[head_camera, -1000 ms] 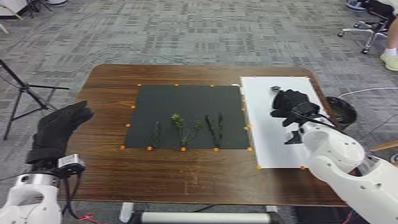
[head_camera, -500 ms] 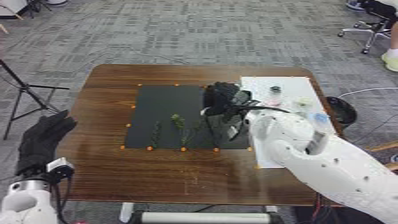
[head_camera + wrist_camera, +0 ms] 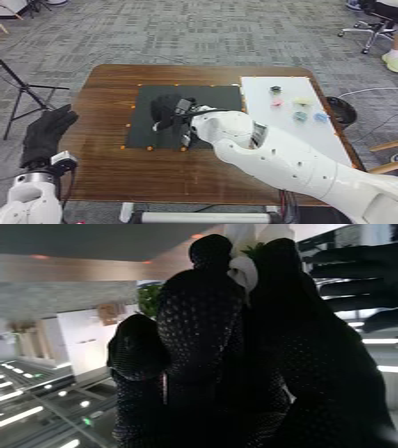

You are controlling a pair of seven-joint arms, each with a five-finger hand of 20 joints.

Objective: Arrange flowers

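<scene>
A round black container [image 3: 342, 111] stood just beyond the right edge of the brown wooden worktop [image 3: 160, 175]; what it held could not be told, its inside being dark. On the long white rectangular sheet [image 3: 266, 142] at the right side of the worktop lay five small rounded items: a black one [image 3: 275, 89] farthest off, then a pink one [image 3: 276, 101] and a pale yellow one [image 3: 302, 101] side by side, and nearest, a teal one [image 3: 300, 116] beside a blue one [image 3: 321, 117]. The right hand [image 3: 167, 107], in its black fabric glove, was over the black rectangular mat [image 3: 140, 125], which had small orange markers along its edges. The right wrist view showed that hand closed on a white-petalled flower [image 3: 244, 271], its petals caught between thumb and fingers, with green foliage [image 3: 149, 299] showing beside the fingers. The left hand [image 3: 46, 132], gloved in the same black fabric, was open beside the worktop's left edge, its fingers extended.
</scene>
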